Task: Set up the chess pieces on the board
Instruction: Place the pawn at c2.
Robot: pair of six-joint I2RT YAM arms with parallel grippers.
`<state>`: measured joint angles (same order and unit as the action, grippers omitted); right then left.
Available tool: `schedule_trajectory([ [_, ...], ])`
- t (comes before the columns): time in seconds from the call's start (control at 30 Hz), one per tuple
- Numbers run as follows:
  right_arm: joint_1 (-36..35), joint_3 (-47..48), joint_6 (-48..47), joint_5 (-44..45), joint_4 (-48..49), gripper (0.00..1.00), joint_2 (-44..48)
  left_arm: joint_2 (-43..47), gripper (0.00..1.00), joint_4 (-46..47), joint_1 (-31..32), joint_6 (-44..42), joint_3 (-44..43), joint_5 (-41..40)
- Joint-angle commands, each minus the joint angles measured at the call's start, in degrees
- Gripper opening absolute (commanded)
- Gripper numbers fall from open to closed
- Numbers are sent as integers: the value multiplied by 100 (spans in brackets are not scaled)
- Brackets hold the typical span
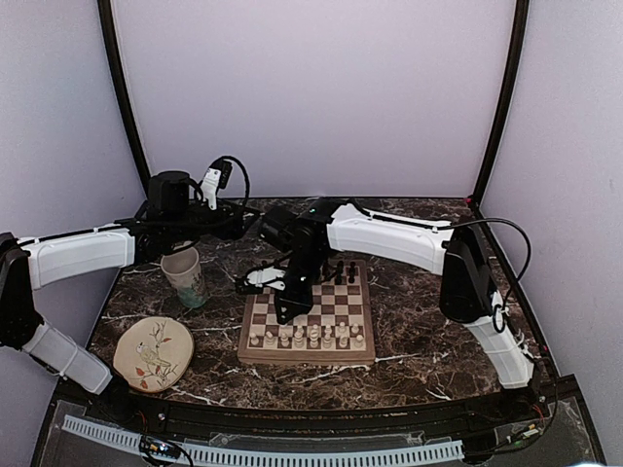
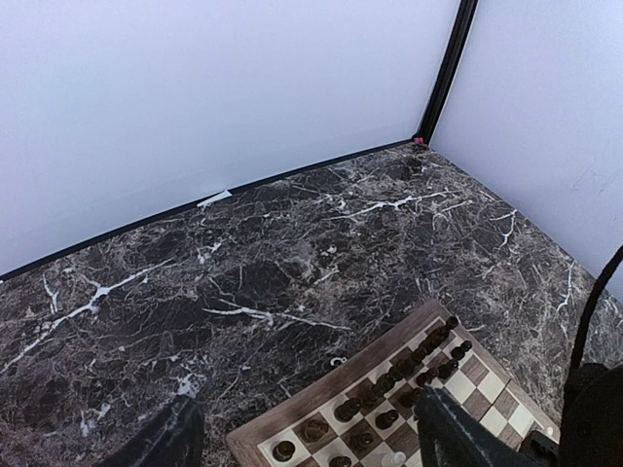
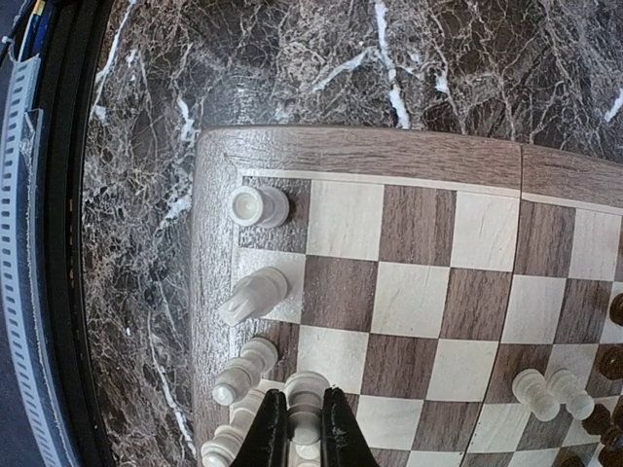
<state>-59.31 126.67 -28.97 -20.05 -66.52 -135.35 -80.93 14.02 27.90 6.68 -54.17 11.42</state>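
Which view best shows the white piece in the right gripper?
Right wrist: the white piece sits close up between the right gripper's fingers. Top view hides it under that gripper; left wrist shows only the board's far end.

No text, label, number or sign can be read anywhere.

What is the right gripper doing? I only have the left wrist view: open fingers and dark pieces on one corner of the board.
Observer: The right gripper is shut on a white piece, just inside the board edge.
Operator: Are other white ones placed?
Observer: Yes, a row of white pieces lines the board's near edge.
Operator: Is anything beside the board?
Observer: A mug and a plate stand to its left.
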Motion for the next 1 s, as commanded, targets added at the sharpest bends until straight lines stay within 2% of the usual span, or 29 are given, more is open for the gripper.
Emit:
schedule_trajectory([
  [0.0, -15, -20, -82, -124, -86, 8, -167, 126, 77, 12, -16, -45, -118, -17],
  [0.47, -19, 51, -89, 69, -94, 10, -423, 165, 77, 0, -13, -78, -107, -50],
  [0.97, -19, 85, -21, 154, 7, 18, -470, 156, 77, 4, -16, -61, -119, -26],
])
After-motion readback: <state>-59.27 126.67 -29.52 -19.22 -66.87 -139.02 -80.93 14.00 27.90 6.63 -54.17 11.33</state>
